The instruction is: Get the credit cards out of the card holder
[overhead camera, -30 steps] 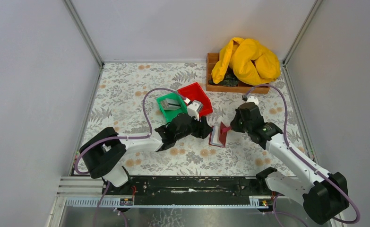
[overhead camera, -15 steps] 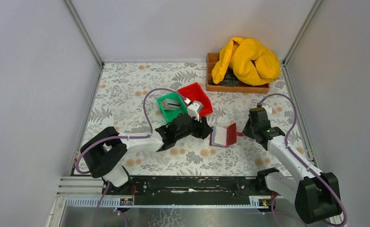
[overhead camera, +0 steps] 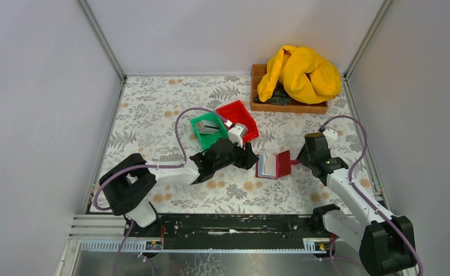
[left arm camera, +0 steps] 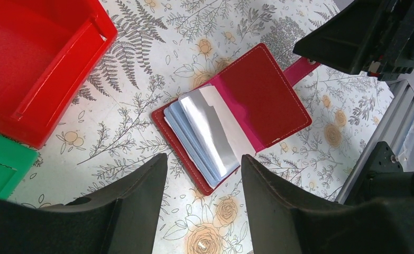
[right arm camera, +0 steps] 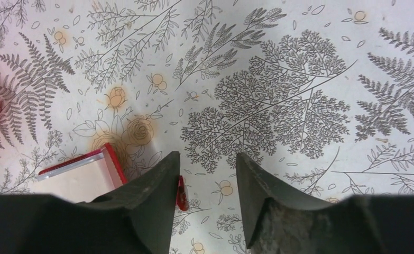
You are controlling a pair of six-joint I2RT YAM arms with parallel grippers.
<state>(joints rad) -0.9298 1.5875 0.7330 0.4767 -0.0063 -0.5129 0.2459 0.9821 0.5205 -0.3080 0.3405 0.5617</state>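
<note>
Floral-patterned bench [overhead camera: 153, 109], left end effector [left arm camera: 203, 164] released with nothing between its fingers, card holder [left arm camera: 270, 92] lying open just ahead of it, silver credit cards [left arm camera: 210, 129] tucked inside, right end effector [right arm camera: 207, 159] released and empty beside the holder's strap, red bin [left arm camera: 30, 58] beyond the left end effector.

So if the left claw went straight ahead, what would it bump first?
Probably the open card holder, lying right ahead of the left claw, though depth is hard to judge.

Plain grey walls [overhead camera: 38, 115] enclose the counter [overhead camera: 153, 109] left, right and far; its covering is fern-and-flower patterned; lighting even.
</note>
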